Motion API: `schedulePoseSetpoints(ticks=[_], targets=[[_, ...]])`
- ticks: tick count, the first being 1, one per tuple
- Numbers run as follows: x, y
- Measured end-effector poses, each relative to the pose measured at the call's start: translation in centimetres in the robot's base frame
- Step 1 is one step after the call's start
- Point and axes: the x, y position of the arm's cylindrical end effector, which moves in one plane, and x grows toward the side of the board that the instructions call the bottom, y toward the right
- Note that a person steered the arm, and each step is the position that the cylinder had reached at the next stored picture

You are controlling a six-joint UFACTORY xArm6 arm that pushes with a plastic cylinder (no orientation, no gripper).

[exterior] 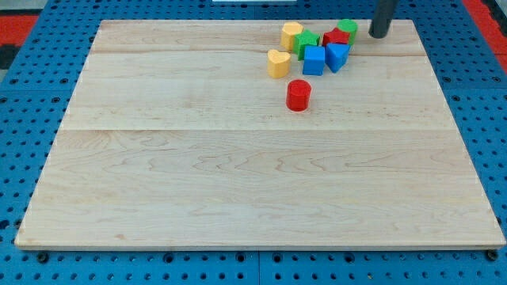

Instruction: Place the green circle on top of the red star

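Near the view's top right, green circle [347, 28], a short round block, touching red star [337, 37], seemingly partly hidden behind it. Just right: my tip [379, 36], apart, touching nothing.

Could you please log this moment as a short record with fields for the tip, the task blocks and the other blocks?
tip: my tip at the view's top right, just right of the cluster, apart from the green circle
green circle: right end of the cluster, behind the red star
red star: against the blue blocks
other blocks: red cylinder alone below the cluster; yellow heart; yellow block; green block; two blue blocks
surface: wooden board
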Motion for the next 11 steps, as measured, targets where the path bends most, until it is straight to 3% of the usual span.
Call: schedulePoseSetpoints(ticks=[2, 3, 4, 5, 8, 9, 10, 11], targets=[[-3.0, -2.4], [0.4, 1.4], [5.9, 1.4], [3.8, -2.9], [0.8, -3.0], [3.2, 0.1], [7.6, -0.5], [7.9, -3.6]])
